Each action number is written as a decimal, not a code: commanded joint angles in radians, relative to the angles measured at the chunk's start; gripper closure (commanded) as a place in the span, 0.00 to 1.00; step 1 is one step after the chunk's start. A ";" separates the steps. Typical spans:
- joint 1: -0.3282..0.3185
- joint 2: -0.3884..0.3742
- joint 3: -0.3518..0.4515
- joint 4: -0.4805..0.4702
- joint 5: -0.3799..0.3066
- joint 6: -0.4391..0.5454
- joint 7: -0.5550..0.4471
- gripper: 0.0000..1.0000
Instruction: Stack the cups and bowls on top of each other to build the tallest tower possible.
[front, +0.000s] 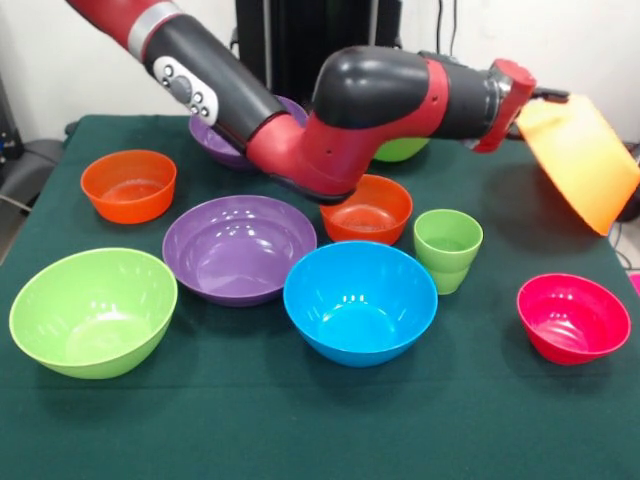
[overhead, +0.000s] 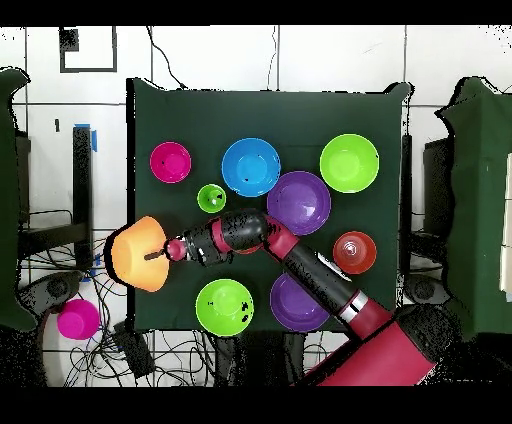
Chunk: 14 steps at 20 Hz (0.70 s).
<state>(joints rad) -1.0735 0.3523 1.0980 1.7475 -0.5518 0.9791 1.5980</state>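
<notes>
The red and black arm (front: 330, 120) reaches sideways, level above the worktop, elbow bent; its gripper (overhead: 160, 255) is closed on the orange-yellow bowl (front: 580, 160), tilted in the air.

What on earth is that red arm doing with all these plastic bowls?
The red and black robot arm is holding the big orange-yellow plastic bowl tipped on its side in the air, out by the edge of the green table. Its gripper is clamped on the bowl's rim. The other glossy bowls and the light-green plastic cup sit apart on the cloth, each open side up. Nothing is stacked yet.
</notes>
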 joint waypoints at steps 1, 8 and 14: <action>0.061 -0.076 -0.055 -0.309 -0.025 0.233 -0.490 0.00; 0.163 -0.068 -0.024 -0.508 -0.013 0.405 -0.672 0.00; 0.221 -0.063 -0.027 -0.622 0.022 0.479 -0.707 0.00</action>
<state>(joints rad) -0.9211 0.3003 1.1152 1.4503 -0.5211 1.3569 1.2922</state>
